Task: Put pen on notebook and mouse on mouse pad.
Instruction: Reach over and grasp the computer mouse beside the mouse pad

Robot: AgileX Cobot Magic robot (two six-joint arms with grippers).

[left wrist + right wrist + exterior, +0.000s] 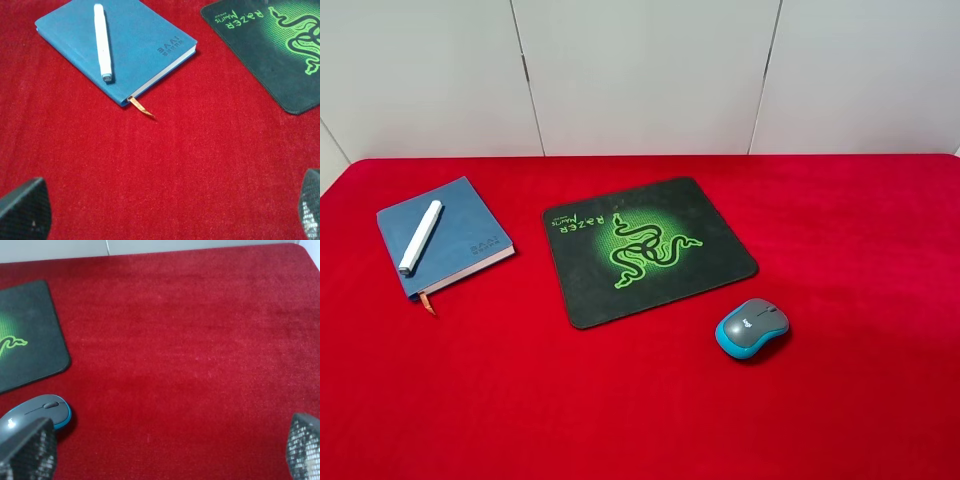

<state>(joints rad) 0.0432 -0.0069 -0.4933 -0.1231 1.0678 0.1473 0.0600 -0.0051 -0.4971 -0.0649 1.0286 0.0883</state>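
A black rectangular mouse pad with rounded corners (650,252) lies at the middle of the red cloth-covered table (620,410); it bears a green three-snake emblem and green lettering that reads "RAZER", upside down in the high view, with a smaller line beside it too fine to read. The blue soft-cover notebook (470,225) lies well apart from the pad on the left side; its cover carries a small embossed mark that seems to read "BAAI", and an orange ribbon bookmark (428,303) trails from its near corner onto the cloth. The slim white capped pen (420,237) rests flat on the notebook's cover, slanted along it. The small grey-topped computer mouse with teal-blue sides (752,328) sits on the bare cloth near the pad's near right corner, apart from the pad; its white logo is too small to read. The left gripper (167,207) stands with jaws wide, only red cloth between them; notebook and pen lie ahead of it, well apart. The right gripper (165,447) is likewise spread wide and holds nothing; the mouse lies just beside one finger (27,450), partly hidden by it, not between the two.
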